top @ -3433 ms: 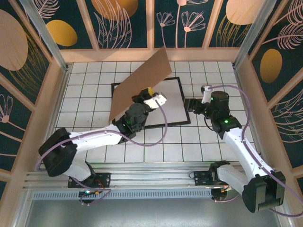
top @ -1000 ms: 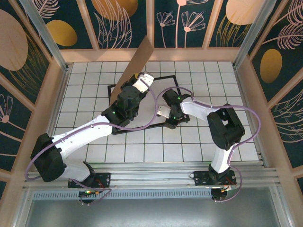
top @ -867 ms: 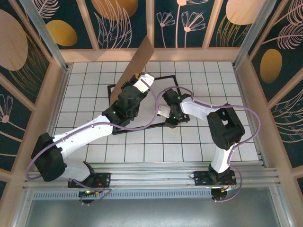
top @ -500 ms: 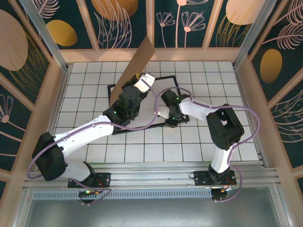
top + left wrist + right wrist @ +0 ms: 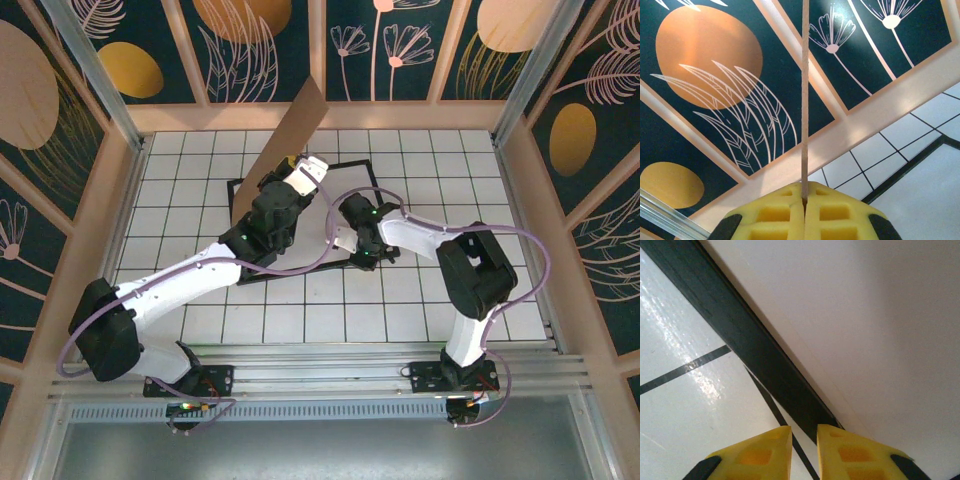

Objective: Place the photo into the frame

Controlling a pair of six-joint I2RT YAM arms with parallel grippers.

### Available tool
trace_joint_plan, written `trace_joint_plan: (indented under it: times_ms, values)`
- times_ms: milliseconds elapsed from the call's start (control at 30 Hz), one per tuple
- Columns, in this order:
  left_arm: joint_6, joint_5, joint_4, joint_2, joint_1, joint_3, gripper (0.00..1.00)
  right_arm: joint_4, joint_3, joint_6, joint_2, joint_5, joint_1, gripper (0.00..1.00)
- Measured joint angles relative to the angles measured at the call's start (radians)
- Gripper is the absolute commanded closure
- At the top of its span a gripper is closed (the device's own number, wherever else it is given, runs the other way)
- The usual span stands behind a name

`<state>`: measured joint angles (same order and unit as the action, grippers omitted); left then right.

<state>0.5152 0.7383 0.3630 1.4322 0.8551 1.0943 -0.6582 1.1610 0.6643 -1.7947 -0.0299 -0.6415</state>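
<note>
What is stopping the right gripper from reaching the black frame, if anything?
Nothing that I can see. The right gripper sits right at the black rim of the frame, with only bare tile beside it. The brown board is held up on edge by the left gripper, away from that rim.

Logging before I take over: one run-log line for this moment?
left gripper: shut on backing board, upright | right gripper: low at frame rim, grip unclear

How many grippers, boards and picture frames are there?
2 grippers: left gripper, right gripper
1 brown backing board
1 black picture frame
Total: 4
</note>
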Motion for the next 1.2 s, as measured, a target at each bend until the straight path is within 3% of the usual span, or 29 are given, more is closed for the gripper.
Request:
trace_joint_plan:
  times_ms: [267, 367, 833, 1200]
  values:
    - [0.007, 0.000, 0.000, 0.005, -0.002, 0.000, 1.00, 0.011, -0.019, 0.039, 0.101, -0.015, 0.000, 0.40]
    - [0.007, 0.000, 0.000, 0.005, -0.002, 0.000, 1.00, 0.024, -0.021, 0.056, 0.103, -0.027, 0.000, 0.35]
    - [0.007, 0.000, 0.000, 0.005, -0.002, 0.000, 1.00, 0.100, -0.061, 0.175, 0.061, -0.010, 0.048, 0.35]
    - [0.006, -0.006, 0.000, -0.001, -0.014, -0.002, 1.00, 0.201, -0.172, 0.329, 0.082, 0.108, 0.119, 0.36]
